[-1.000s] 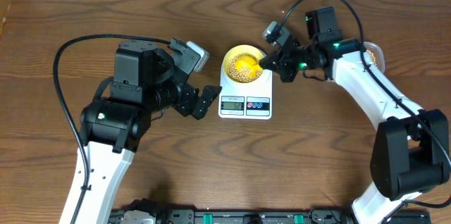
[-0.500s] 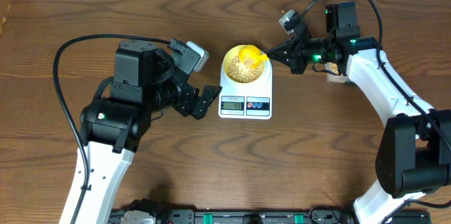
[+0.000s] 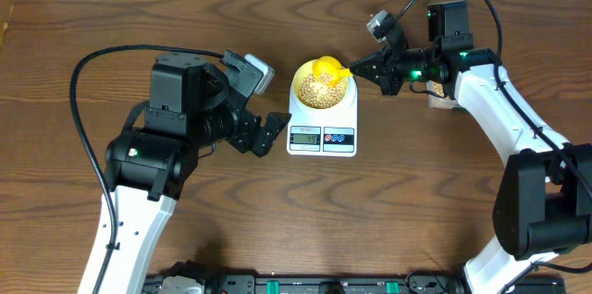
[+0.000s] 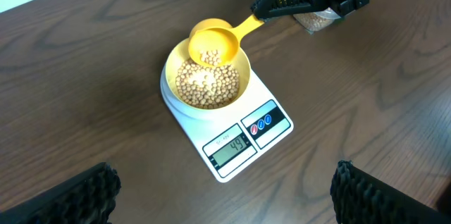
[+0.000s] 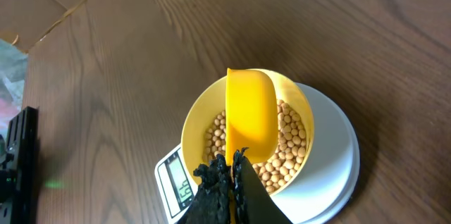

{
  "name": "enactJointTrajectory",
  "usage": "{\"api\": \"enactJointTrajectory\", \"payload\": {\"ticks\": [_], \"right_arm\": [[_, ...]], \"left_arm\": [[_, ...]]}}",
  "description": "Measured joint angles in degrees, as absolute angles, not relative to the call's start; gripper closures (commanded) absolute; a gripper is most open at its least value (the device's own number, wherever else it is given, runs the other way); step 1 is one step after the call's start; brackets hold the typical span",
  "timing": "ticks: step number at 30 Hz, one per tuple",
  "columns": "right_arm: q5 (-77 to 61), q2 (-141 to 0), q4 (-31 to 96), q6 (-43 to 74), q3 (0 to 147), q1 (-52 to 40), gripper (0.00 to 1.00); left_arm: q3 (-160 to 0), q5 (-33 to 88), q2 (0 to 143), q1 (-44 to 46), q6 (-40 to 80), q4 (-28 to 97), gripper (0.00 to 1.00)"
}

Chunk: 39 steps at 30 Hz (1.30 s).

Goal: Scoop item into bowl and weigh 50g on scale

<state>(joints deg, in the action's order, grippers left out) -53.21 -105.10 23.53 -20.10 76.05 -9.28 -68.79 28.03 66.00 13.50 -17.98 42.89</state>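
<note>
right gripper [image 5: 229, 171] is clamped tight on the handle of the yellow scoop [image 4: 211, 43], fingers pinched together around it. it's coming in from the far right side of the scale [image 4: 246, 136], and the cup end of the scoop hangs right over the bowl [image 5: 192, 129], above its far edge. from the left wrist cam you can see a few beans [image 4: 208, 86] sitting in the scoop, but most of them are piled in the bowl, roughly half full i'd say. the bowl sits on the round far end of the scale, with the display [image 4: 231, 144] and three buttons on the near end facing the robot. the display is lit with digits, but i can't read them for sure at this res. left gripper [image 4: 225, 199] has its fingers spread wide apart with nothing between them, parked just left of the scale and pointing at it, not touching anything. behind the right gripper there's a clear tub [image 4: 320, 21] with more beans in it, mostly hidden by the arm. everything's on a dark wood table [image 3: 416, 220].
</note>
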Motion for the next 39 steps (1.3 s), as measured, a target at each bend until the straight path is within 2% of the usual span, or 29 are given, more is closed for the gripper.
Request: {"api": "enactJointTrajectory", "payload": {"ticks": [6, 16, 39], "right_arm": [[-53.21, -105.1, 23.27, -21.91, 76.05, -9.69, 0.99], [-53.21, -105.1, 22.22, -31.99, 76.05, -12.71, 0.99], [-52.73, -105.1, 20.01, -33.76, 76.05, -12.95, 0.99]], "left_arm": [[-68.79, 28.03, 66.02, 13.5, -18.0, 42.89, 0.03], [-68.79, 28.03, 66.0, 13.5, -17.98, 42.89, 0.02], [-68.79, 28.03, 66.0, 13.5, -17.98, 42.89, 0.02]]}}
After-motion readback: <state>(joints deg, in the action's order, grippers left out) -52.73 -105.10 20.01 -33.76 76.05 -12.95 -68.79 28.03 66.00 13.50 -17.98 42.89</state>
